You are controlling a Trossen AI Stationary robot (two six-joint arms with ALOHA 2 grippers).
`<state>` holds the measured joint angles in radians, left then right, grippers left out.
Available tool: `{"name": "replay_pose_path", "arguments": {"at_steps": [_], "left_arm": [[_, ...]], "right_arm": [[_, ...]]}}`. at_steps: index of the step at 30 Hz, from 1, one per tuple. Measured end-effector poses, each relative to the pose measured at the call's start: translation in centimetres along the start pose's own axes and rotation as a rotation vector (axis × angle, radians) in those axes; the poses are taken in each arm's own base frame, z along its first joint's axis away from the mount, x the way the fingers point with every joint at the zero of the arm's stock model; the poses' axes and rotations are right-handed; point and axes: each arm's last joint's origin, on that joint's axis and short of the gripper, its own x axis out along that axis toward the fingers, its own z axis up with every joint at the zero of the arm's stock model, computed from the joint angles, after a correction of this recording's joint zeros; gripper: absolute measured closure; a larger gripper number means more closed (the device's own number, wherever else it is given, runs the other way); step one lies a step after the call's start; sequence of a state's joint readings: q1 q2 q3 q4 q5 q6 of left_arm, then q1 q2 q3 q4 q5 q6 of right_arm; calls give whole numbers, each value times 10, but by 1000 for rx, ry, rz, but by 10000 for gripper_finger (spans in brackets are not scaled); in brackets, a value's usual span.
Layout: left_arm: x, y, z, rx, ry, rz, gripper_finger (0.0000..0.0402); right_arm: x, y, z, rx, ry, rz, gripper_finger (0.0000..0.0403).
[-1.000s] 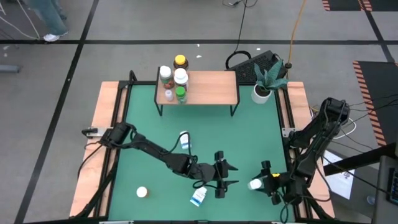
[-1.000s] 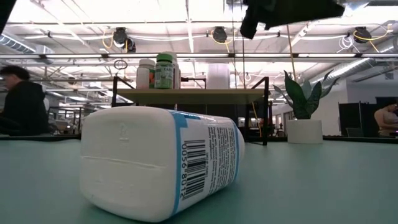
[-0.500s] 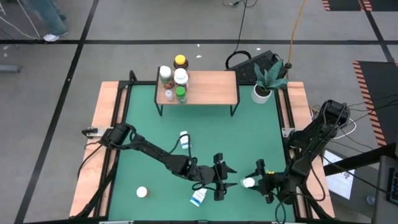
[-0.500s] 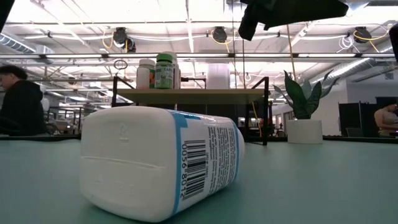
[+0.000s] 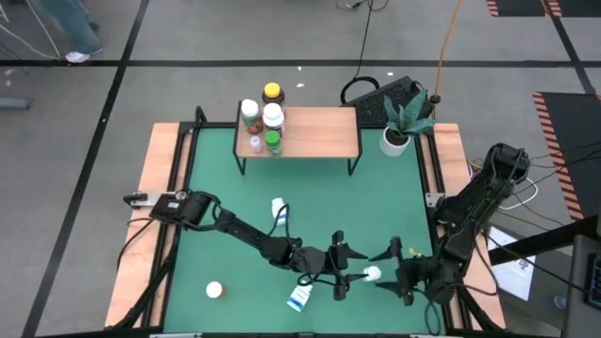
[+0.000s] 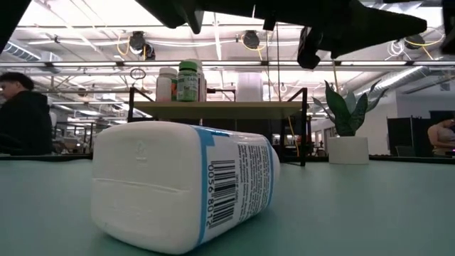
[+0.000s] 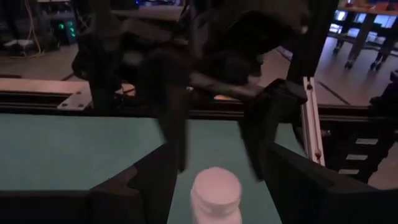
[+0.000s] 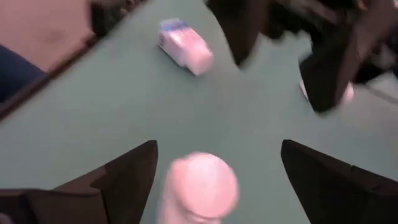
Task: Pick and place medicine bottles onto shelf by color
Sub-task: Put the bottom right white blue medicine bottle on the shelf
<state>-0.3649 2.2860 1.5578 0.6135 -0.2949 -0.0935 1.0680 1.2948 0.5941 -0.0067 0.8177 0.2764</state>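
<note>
Meeting over the near part of the green mat [image 5: 216, 202], the two grippers face each other with one small white bottle [image 5: 373, 274] between them. That bottle stands well in front of the shelf [image 5: 319, 131], off toward the plant pot [image 5: 394, 141] side. The left gripper [image 5: 344, 271] has its fingers part open above the bottle, not touching it. The right gripper [image 5: 391, 266] is on the bottle's other side with its fingers wide apart, not gripping anything.

On the shelf, five bottles crowd the end farthest from the plant pot: a yellow-lidded amber bottle [image 5: 272, 93], a green bottle [image 5: 273, 143], and three white ones. A blue-labelled bottle [image 5: 300, 299] lies on its side on the mat just in front of the left gripper, farther from the shelf. Another blue-labelled one [image 5: 279, 209] lies between the shelf and the left arm. A white bottle [image 5: 214, 290] rests alone at the mat's near corner, well away from the shelf
</note>
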Motion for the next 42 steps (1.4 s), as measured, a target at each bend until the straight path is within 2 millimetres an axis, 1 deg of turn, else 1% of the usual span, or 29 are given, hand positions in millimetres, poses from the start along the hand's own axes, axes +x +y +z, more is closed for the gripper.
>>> {"name": "replay_pose_path", "arguments": {"at_steps": [3,7,9,12,15,19,23,28,32,36,42], "left_arm": [[1,2,0,-43,-5,18,161],[5,9,-11,-83,27,40,117],[6,11,-12,-83,28,44,89],[8,7,-6,-89,9,35,54],[20,3,-8,-78,23,21,37],[42,0,-10,3,93,16,39],[53,-3,-5,32,173,24,50],[53,-1,-6,18,248,40,67],[53,-4,-7,-25,254,-21,84],[51,-4,-11,-24,298,-18,98],[52,-3,-10,-20,287,-14,103]], "right_arm": [[-11,-2,10,8,-70,30,63],[-25,-6,15,25,-123,15,67],[-31,-8,13,37,-150,-5,68],[-37,-13,5,51,-186,-70,68],[-40,-20,-4,89,-223,-116,69],[-43,-27,-16,154,-259,-94,69],[-46,-31,-27,219,-270,-43,69],[-51,-33,-31,258,-297,-6,69],[-53,-33,-32,258,-305,2,69],[-53,-33,-31,259,-305,2,69],[-54,-33,-30,269,-313,4,69]]}}
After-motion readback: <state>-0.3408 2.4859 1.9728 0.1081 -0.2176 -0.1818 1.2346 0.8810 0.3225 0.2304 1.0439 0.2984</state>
